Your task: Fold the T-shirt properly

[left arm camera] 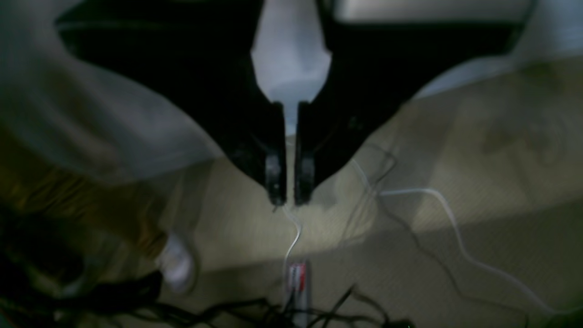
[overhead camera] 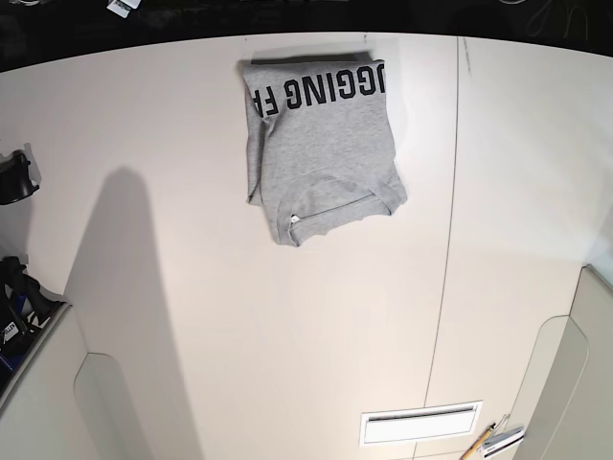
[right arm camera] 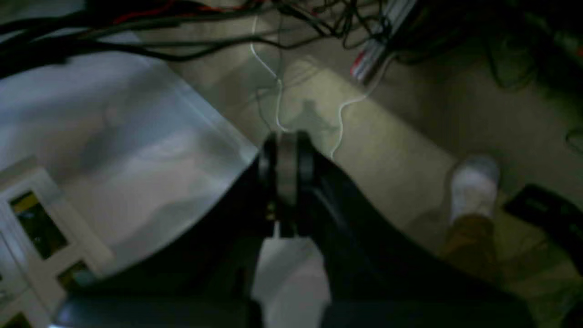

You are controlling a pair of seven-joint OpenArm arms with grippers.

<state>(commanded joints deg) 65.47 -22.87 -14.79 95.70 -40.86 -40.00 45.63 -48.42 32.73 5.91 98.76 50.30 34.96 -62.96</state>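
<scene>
Carpeted floor strewn with thin cables fills my left wrist view, with a pale table edge at the left; my left gripper hangs out past that edge, its jaws drawn nearly together with only a slim gap and nothing between them. Turning to the right wrist view, I see much the same dim floor and wiring, a white-socked foot off to one side, and the table's corner; my right gripper has its jaws pressed together on nothing. From the base view, the white tabletop is bare of both my arms — neither reaches into frame. The T-shirt lies near the far edge, already folded into a compact bundle, black lettering showing along its far side, the collar on the near side; its long axis runs from far edge toward me, slightly slanted. It sits well apart from both grippers, roughly mid-table, a little toward that view's left — so I judge my right arm marginally the nearer, though I cannot be sure. The fold looks essentially done.
</scene>
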